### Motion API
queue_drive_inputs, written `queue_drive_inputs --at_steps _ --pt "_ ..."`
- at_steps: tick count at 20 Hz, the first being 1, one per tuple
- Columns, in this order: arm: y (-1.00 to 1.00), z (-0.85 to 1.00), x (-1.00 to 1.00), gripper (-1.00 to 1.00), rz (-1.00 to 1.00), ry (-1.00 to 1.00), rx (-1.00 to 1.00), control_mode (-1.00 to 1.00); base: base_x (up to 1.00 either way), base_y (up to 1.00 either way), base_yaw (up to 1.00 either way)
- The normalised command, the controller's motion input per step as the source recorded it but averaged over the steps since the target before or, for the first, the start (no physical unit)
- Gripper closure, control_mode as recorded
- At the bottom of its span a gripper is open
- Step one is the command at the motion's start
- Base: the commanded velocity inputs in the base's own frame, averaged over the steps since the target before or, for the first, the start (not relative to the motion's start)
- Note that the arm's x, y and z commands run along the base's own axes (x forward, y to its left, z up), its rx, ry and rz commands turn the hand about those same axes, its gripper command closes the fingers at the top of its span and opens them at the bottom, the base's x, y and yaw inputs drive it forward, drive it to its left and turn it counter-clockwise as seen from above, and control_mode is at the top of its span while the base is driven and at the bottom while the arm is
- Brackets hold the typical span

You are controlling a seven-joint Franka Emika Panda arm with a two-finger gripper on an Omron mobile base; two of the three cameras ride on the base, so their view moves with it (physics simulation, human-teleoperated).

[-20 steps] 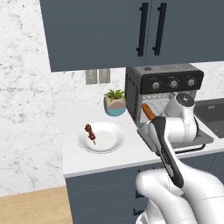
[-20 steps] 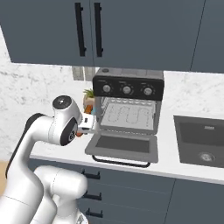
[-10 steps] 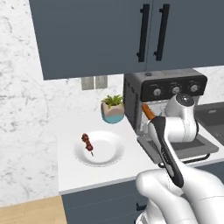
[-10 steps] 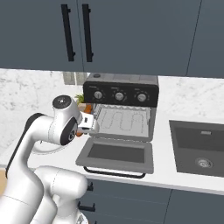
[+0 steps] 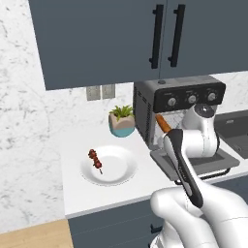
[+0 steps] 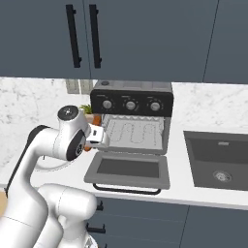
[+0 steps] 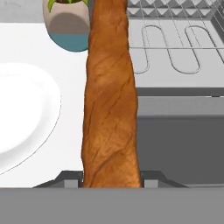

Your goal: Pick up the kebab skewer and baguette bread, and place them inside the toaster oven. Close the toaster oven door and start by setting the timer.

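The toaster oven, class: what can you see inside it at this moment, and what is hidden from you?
Inside the toaster oven lies a bare wire rack above the dropped toaster oven door. No food sits on the rack. The arm covers its left edge.

arm (image 6: 43, 145) bent forward, jaws clamped.

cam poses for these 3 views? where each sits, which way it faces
Left base view: behind-left, facing the boxy dark toaster oven and round white plate; white arm lower right.
Right base view: behind-right, facing the oven's dropped door; arm lower left.
Hand view: on the hand, looking along the orange-brown baguette it grips, toward the oven rack.
All three share oven and baguette.
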Motion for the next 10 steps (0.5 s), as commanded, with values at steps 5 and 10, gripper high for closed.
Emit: queue_drive_inputs --at_steps 5,10 --pt "0.0 0.0 0.0 1.0 0.0 0.0 0.0 1.0 0.0 0.0 -0.01" --pt "0.0 0.0 0.0 1.0 0.0 0.0 0.0 1.0 0.0 -0.03 0.0"
